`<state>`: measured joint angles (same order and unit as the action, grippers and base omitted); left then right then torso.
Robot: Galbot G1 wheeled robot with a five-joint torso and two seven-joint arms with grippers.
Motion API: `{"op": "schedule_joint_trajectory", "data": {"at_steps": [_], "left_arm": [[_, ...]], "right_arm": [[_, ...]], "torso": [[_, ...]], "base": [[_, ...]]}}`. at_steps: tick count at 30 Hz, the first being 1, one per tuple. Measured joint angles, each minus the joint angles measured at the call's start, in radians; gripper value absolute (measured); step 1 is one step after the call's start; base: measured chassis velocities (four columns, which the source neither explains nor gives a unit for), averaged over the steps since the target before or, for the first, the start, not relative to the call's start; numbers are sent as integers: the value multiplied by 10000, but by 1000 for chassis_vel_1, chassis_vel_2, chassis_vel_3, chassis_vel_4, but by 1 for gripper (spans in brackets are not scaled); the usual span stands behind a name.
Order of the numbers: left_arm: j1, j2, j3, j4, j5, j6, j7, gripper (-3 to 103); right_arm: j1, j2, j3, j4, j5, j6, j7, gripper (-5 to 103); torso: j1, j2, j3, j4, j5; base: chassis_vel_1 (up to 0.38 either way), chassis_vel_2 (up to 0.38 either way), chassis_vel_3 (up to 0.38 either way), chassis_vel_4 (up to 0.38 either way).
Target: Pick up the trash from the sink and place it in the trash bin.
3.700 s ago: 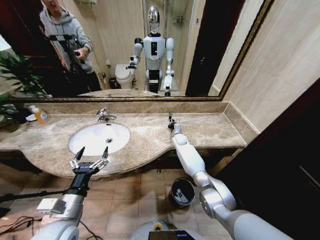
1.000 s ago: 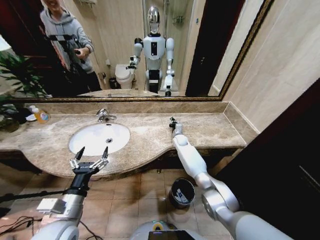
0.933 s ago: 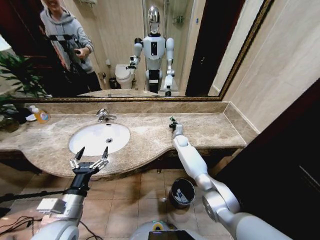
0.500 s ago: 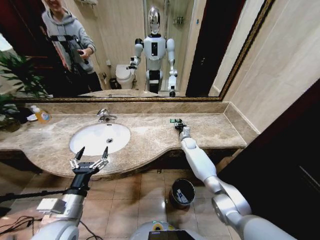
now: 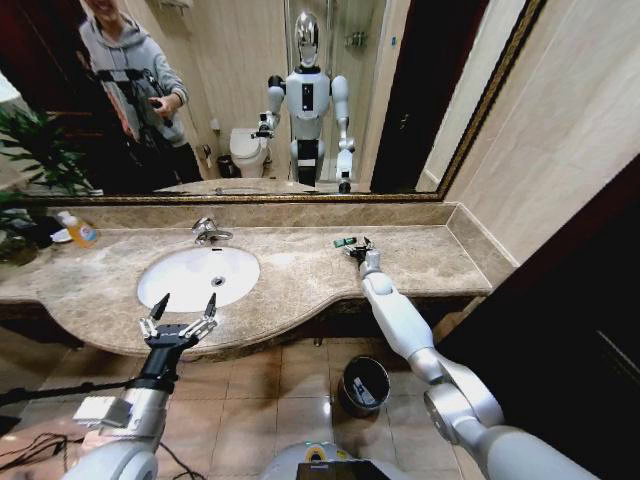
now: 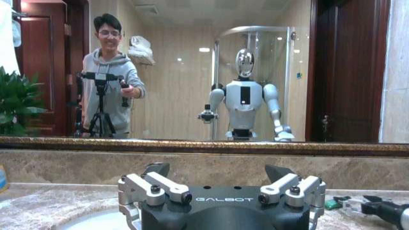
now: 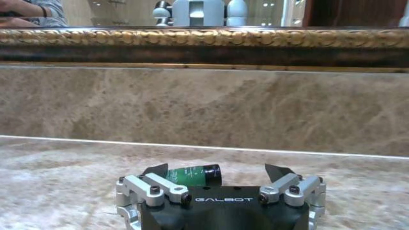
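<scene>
The sink [image 5: 197, 277] looks bare, and pale scraps, apparently litter, lie in the trash bin [image 5: 364, 384] on the floor, so most of the job seems done. The right gripper [image 5: 357, 248] reaches over the countertop [image 5: 420, 255], jaws spread wide and holding nothing, and the green-black piece [image 7: 193, 174] lies on the marble just ahead, toward eleven o'clock between the fingers. The left gripper [image 5: 180, 322] hangs open and idle at the sink's front edge.

Left arm, silver-grey with a black wrist, bent low; its black-and-silver metal left pincer [image 5: 180, 318] pointing up and forward, fingers spread wide apart. Right arm, white and silver with rounded joints, stretched far forward and nearly straight from the shoulder. Black-and-silver right pincer [image 5: 355, 245] at full reach, turned toward the robot's left, its dark fingertips [image 7: 278, 171] standing well apart.
</scene>
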<state>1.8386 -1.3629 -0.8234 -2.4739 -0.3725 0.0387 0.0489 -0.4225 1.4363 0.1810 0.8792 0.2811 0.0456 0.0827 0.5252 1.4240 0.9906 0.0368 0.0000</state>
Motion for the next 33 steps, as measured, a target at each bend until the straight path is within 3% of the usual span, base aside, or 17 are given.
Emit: {"op": "schedule_joint_trajectory", "data": {"at_steps": [6,12,16,17,19,22,23,28,30,33], "left_arm": [[0,-1,0,0,0,0,0,100],[0,-1,0,1,0,0,0,100],[0,0,0,0,0,0,0,100],[0,0,0,0,0,0,0,100],[0,0,0,1,0,0,0,100],[0,-1,0,1,0,0,0,100],[0,-1,0,1,0,0,0,100],[0,-1,0,0,0,0,0,100],[0,-1,0,0,0,0,-1,100],[0,0,0,0,0,0,-1,100]], "right_arm": [[-180,99,-106,202,-34,-35,-16,100],[-598,-87,-107,544,-411,412,-145,103],[-759,-221,-76,775,-481,492,-157,96],[-881,-334,-62,993,-493,523,-130,86],[-959,-408,-62,1163,-482,530,-60,86],[-1099,-678,-143,1913,-296,438,112,71],[-1128,-825,-251,2308,-232,298,140,77],[-1141,-1335,-708,3318,-107,-378,-8,82],[-1058,-1824,-1161,3728,-199,-745,-464,96],[-926,-2100,-1591,3897,-292,-1327,-574,100]], "torso": [[0,0,-2,0,-1],[-5,4,-8,2,-6],[-5,5,-8,2,-5],[-4,4,-4,1,-1],[-3,2,-1,0,6],[2,-1,2,-3,3],[0,0,0,-4,1],[0,0,-1,0,1],[-2,0,-2,0,-1],[-1,0,-2,-3,-2]], "base": [[0,0,0,0],[0,0,0,0],[0,0,0,0],[0,0,0,0],[0,0,0,0],[0,0,0,0],[0,0,0,0],[0,0,0,0],[0,0,0,0],[0,0,0,0]]}}
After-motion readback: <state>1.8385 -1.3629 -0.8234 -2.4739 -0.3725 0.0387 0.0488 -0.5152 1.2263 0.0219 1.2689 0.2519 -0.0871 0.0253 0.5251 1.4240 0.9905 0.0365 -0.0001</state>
